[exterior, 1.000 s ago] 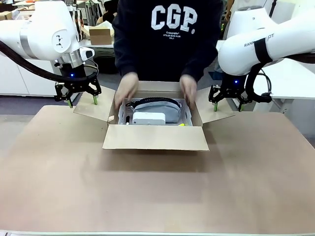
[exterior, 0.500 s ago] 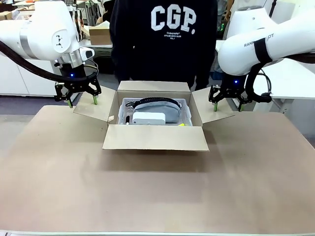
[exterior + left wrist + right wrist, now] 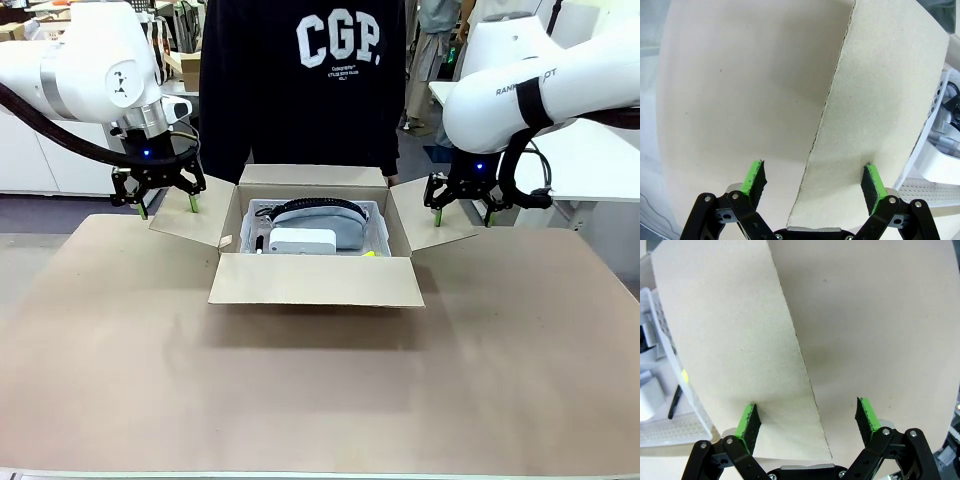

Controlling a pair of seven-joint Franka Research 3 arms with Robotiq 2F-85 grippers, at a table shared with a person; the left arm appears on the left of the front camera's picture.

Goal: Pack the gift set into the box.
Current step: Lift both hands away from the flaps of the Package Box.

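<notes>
Brown cardboard sheeting (image 3: 320,380) covers the whole table, and the box (image 3: 315,282) sits at its far middle, right in front of a person (image 3: 300,100) in a dark sweatshirt with white letters who stands at the far edge. All four flaps are open: the far flap (image 3: 312,175) stands up, the near one sticks out at the front, and the side flaps splay outward, the left flap (image 3: 195,222) and the right flap (image 3: 435,222).

Look inside: a white perforated tray (image 3: 378,232) fills the box. A grey pouch (image 3: 345,228) lies in the tray with a black cord (image 3: 310,203) curled along its top. A white block (image 3: 302,241) rests against the pouch's near side. A thin black stick (image 3: 260,243) lies to the block's left, and a speck of yellow (image 3: 368,253) shows at the near right corner.

The left gripper (image 3: 167,205) hangs over the left flap's outer edge, jaws wide. The wrist camera shows that edge (image 3: 827,115) running up between the green pads (image 3: 755,177), one over the flap, one over the table. The right gripper (image 3: 462,215) mirrors it, jaws wide, straddling the right flap's edge (image 3: 797,350). Whether either pair of fingers touches the cardboard, I cannot tell.
</notes>
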